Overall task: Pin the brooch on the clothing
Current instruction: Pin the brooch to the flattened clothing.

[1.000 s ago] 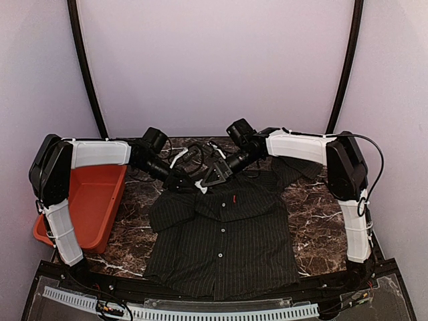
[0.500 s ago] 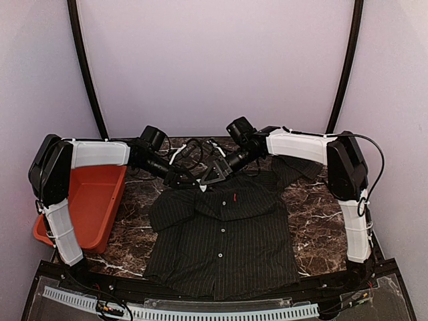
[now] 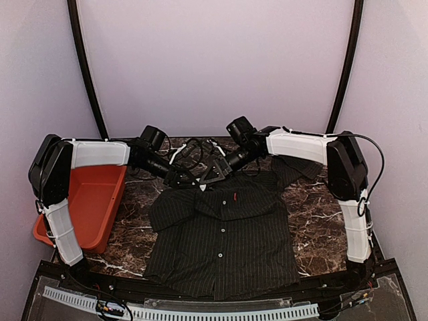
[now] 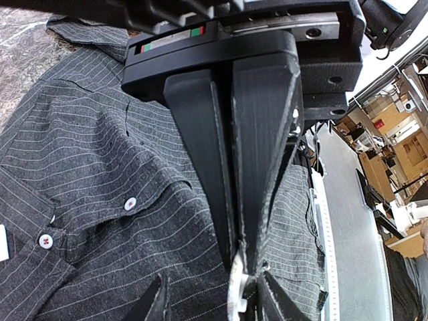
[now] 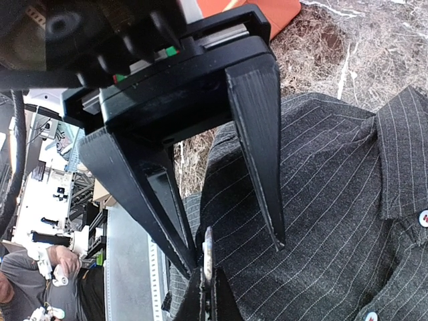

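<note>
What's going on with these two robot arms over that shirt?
Both arms meet over the collar end of the dark pinstriped shirt, which lies flat on the marble table. The right pincer is shut on a small silvery piece, apparently the brooch. The left pincer stands open, a finger on each side of it. The brooch isn't pinned on yet.

I note left arm (image 3: 100,153) and right arm (image 3: 297,146) reaching inward, tips nearly meeting; left gripper (image 5: 234,256) parted, right gripper (image 4: 233,257) pinched closed.
</note>
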Robot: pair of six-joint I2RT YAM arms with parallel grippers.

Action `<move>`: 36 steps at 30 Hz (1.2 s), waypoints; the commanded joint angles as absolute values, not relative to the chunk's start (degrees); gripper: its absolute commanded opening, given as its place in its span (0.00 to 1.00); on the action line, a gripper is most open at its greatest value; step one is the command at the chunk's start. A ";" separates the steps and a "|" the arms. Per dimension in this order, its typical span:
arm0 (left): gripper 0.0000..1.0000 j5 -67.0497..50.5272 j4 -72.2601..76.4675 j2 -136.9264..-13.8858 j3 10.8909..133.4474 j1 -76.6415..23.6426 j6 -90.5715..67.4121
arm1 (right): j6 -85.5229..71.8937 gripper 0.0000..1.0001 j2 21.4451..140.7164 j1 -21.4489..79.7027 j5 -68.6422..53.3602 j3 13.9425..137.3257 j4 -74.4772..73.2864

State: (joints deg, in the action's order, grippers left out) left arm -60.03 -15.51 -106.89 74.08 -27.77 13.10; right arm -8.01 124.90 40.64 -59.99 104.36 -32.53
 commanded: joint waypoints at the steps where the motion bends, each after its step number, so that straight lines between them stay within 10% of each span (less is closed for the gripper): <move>1: 0.43 -59.19 -17.56 -105.87 74.00 -28.12 14.77 | -8.80 0.00 121.69 40.98 -64.22 104.57 -29.29; 36: 0.46 -60.21 -11.82 -104.42 71.39 -28.12 12.46 | -11.33 0.00 121.18 40.28 -67.32 100.93 -24.50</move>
State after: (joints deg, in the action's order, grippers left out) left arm -60.53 -13.28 -106.26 72.40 -27.92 12.78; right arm -11.03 124.05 39.90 -63.33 101.60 -26.81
